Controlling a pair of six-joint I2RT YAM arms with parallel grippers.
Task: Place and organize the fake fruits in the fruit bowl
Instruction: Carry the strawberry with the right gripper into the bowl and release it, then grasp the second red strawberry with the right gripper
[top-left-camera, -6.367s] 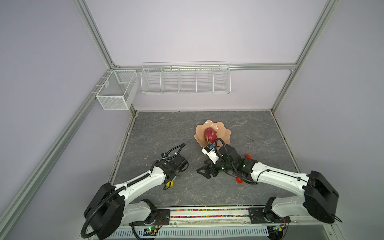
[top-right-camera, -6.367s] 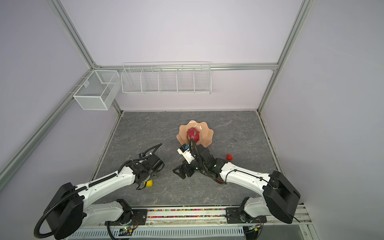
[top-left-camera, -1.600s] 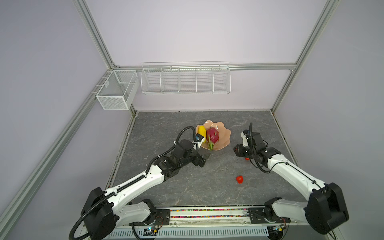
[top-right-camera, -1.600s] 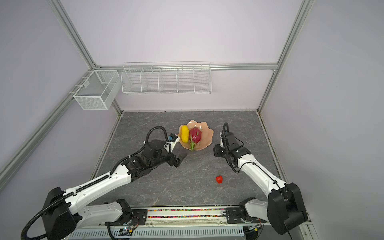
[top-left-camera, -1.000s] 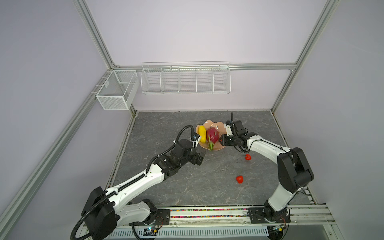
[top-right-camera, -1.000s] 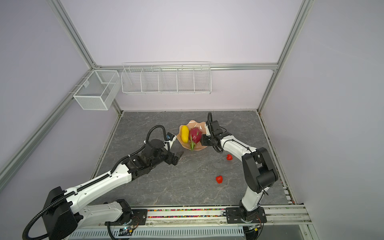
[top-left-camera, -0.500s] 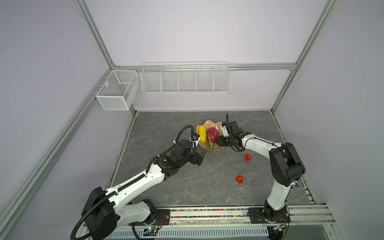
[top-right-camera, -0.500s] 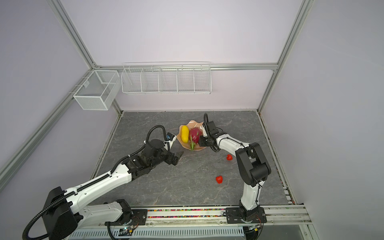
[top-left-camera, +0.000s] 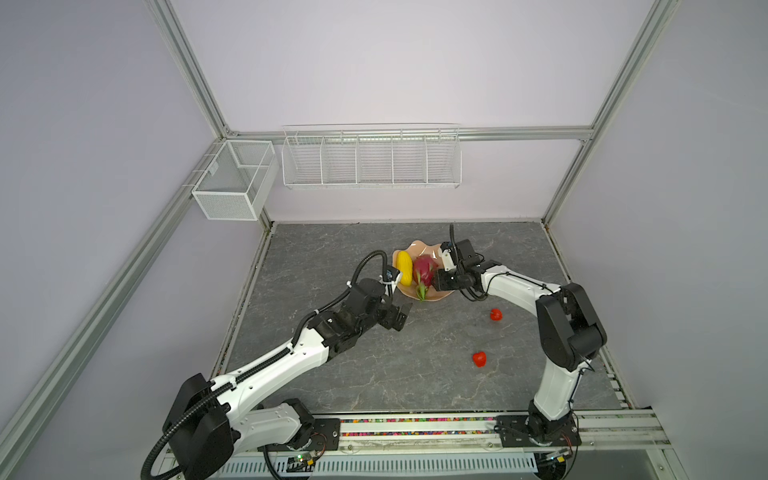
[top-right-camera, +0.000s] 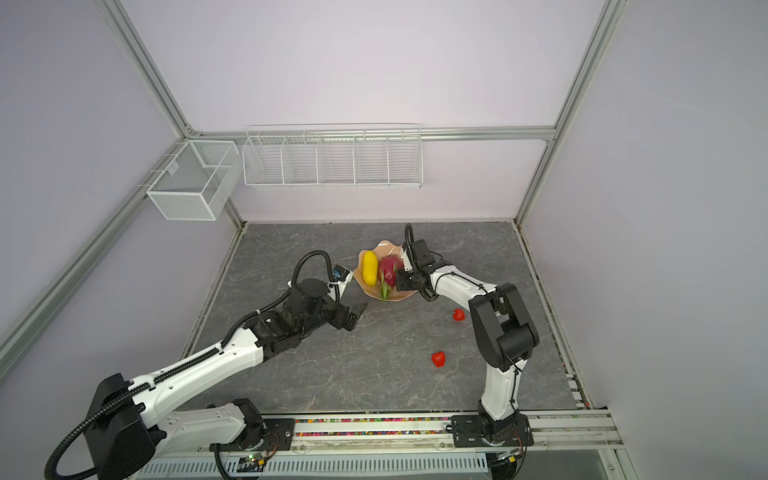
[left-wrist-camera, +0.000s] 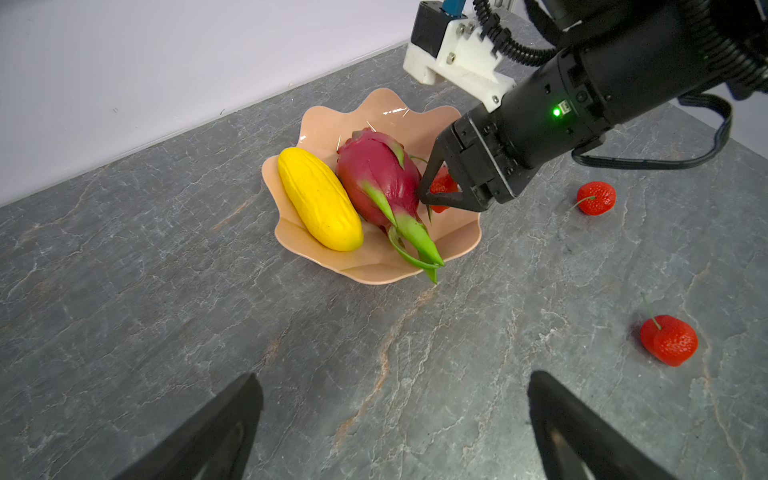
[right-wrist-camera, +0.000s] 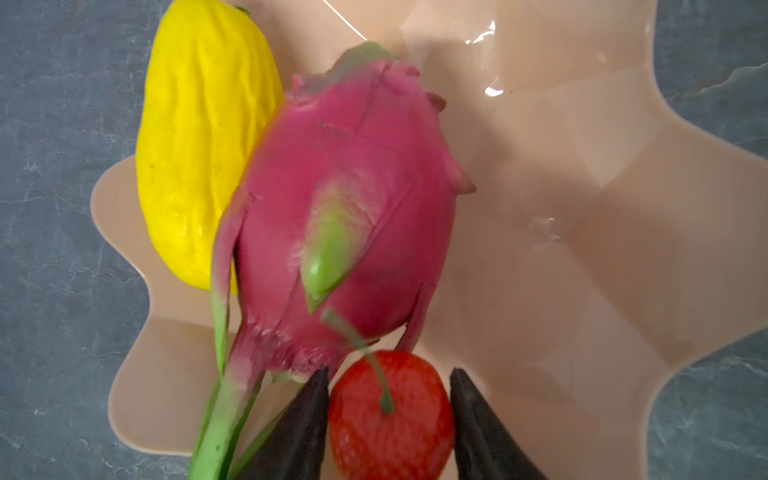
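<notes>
Moved right gripper (right-wrist-camera: 388, 370) in over fruit bowl (right-wrist-camera: 582, 208) since moments before, fingers (right-wrist-camera: 303, 415) opening around strawberry (right-wrist-camera: 390, 419) beside dragon fruit (right-wrist-camera: 345, 208); raised left gripper (left-wrist-camera: 395, 375), fingers (left-wrist-camera: 216, 428) spread wide.

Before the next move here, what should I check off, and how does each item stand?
1. The strawberry is over the fruit bowl: ok, beside the dragon fruit.
2. The right gripper has let go of it: cannot tell; the fingers flank it closely.
3. The dragon fruit and yellow fruit lie in the bowl: ok, though the green tip overhangs the rim.
4. The left gripper is free: ok, open and empty over the table.
5. All fruits are in: not ok; a loose strawberry and a second loose strawberry lie on the table.
</notes>
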